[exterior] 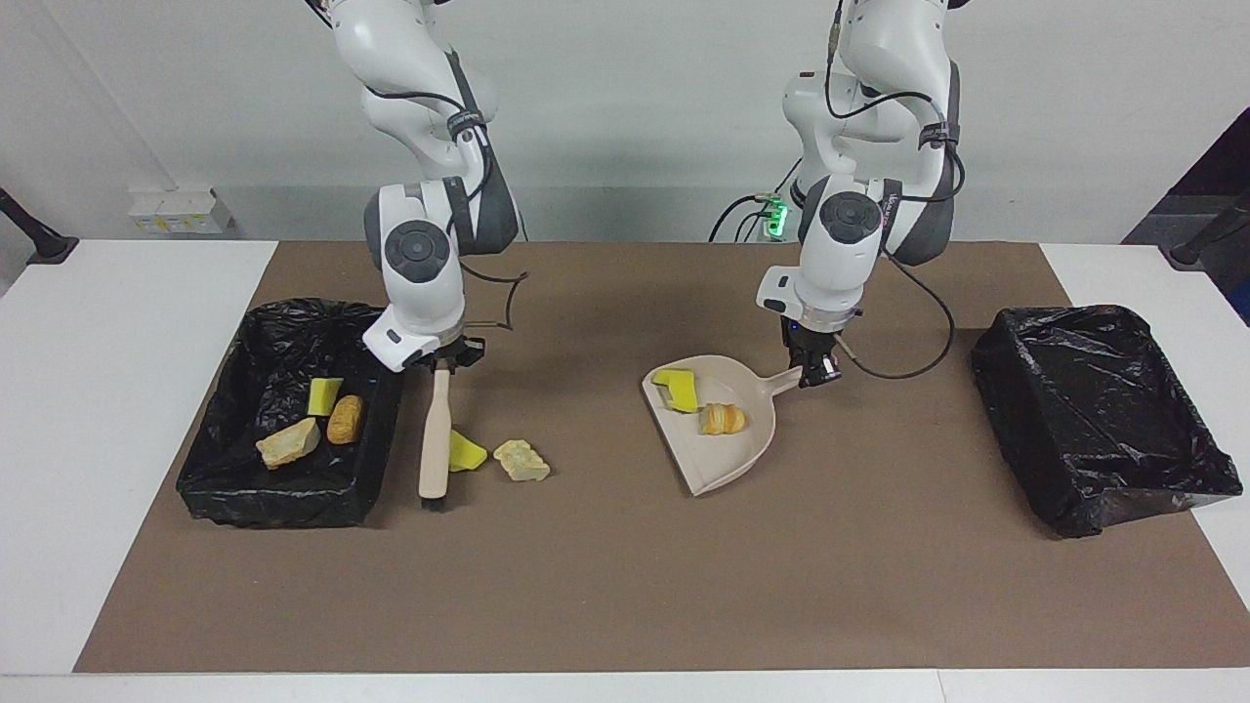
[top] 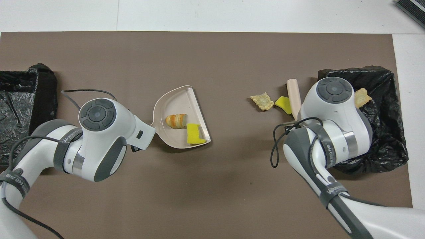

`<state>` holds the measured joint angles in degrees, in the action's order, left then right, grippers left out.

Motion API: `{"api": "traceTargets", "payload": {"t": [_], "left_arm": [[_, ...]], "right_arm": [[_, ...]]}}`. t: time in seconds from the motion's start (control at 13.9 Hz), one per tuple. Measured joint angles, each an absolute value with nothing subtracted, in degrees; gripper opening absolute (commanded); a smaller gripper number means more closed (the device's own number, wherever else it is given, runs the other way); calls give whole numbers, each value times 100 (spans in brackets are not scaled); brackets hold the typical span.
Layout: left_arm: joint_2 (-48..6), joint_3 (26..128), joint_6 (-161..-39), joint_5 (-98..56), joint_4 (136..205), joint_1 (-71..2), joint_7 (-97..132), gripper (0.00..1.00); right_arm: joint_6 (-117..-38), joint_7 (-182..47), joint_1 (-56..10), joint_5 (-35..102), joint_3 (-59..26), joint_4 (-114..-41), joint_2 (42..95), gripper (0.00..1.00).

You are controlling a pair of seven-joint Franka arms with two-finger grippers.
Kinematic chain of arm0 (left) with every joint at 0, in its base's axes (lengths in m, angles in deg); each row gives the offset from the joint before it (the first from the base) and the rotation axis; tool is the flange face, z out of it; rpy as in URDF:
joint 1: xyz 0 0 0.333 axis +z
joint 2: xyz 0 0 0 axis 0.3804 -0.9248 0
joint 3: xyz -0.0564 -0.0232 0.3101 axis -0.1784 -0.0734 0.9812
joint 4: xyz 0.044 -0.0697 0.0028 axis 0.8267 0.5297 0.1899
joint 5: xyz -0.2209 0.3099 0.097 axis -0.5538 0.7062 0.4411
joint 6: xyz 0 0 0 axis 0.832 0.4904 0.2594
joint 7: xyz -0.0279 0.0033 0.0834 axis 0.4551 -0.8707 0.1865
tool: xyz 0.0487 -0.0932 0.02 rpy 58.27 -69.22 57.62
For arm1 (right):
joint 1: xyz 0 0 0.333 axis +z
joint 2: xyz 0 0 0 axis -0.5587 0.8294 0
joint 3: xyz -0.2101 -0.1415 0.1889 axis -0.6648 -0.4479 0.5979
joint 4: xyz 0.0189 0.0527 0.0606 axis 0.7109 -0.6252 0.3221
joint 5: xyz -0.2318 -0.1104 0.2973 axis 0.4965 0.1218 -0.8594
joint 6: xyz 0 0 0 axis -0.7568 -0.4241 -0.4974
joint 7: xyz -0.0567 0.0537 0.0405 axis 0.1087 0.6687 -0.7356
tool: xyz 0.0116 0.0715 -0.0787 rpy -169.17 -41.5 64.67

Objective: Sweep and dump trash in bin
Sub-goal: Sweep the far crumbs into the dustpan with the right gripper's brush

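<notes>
— Brush (exterior: pixel 435 430) first: who is holding it?

— The right gripper (exterior: pixel 441 359) is pinching the top of its beige handle, jaws pressed onto it, and the brush is hanging bristles-down on the brown mat (exterior: pixel 625 586), just beside the black-lined bin (exterior: pixel 293 488) at the right arm's end of the table.

— Where is the trash sitting?

— Two loose scraps are lying on the mat: a yellow sponge chunk (exterior: pixel 467 452) touching the brush, and a pale beige lump (exterior: pixel 520 460) beside that, toward the dustpan. Three more pieces, a yellow chunk (exterior: pixel 324 395), a golden-brown piece (exterior: pixel 345 418) and a beige lump (exterior: pixel 288 442), are resting in that bin.

— And the dustpan (exterior: pixel 728 459)?

— The left gripper (exterior: pixel 815 369) is clamping its handle, jaws closed on it. The pan is carrying a yellow sponge (exterior: pixel 679 390) and a bread-like piece (exterior: pixel 724 419), near the table's middle.

— Is another bin showing?

— Yes, a second black-lined bin (exterior: pixel 1104 430) is standing at the left arm's end, well apart from the pan.
</notes>
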<state>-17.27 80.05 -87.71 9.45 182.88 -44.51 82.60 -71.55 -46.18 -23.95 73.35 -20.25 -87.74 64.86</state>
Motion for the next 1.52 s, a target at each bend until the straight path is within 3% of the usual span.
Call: {"api": "traceTargets", "payload": {"t": [0.94, 1.52], "left_arm": [[-1724, 8006, -8305, 1030, 18184, -4454, 8245, 0], [-1724, 8002, -8677, 1043, 18259, -4438, 8379, 0]], "right_arm": [[-7377, -3642, 73, 5804, -1957, -8346, 6620, 0], [-7228, -3305, 623, 5655, -1934, -8343, 6198, 0]]}}
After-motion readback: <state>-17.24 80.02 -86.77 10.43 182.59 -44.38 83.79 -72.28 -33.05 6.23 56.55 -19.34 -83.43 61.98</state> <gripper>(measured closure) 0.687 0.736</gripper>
